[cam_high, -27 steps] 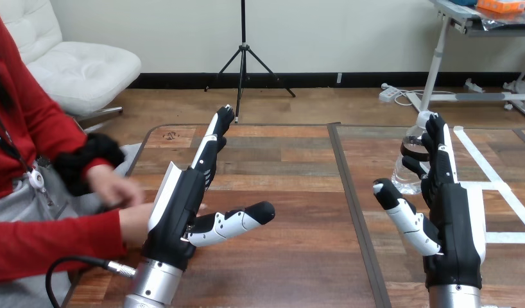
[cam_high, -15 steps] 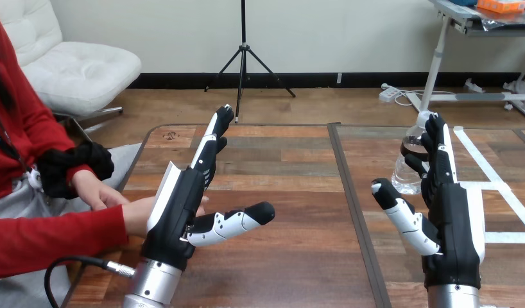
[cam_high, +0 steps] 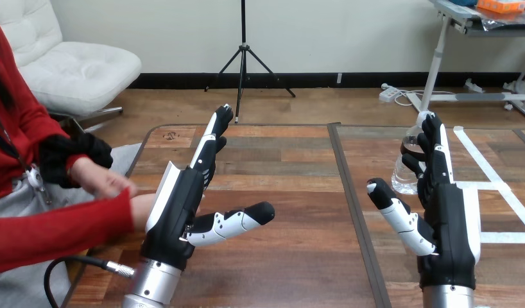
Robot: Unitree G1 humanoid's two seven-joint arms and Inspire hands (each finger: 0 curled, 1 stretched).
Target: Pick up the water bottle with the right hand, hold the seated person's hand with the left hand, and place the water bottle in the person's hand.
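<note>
A clear water bottle (cam_high: 406,168) stands upright on the right half of the table, mostly hidden behind my right hand (cam_high: 443,224). That hand is raised edge-on with straight fingers and thumb spread left, open, just in front of the bottle and not around it. My left hand (cam_high: 183,205) is held up at the left, fingers straight and pointing away, thumb out to the right, open. One hand of the person (cam_high: 144,212) lies on the table right behind my left hand's back; whether they touch I cannot tell. Their other hand (cam_high: 103,179) hovers above the red sleeve.
The wooden table (cam_high: 285,173) has a dark seam down its middle and white tape lines (cam_high: 497,186) at the right. A black cable (cam_high: 74,263) runs to my left forearm at the lower left.
The person's upper hand has kept moving above their sleeve, and the sleeve now covers more of their lower hand. My right hand has shifted slightly left. My left hand has stayed still.
</note>
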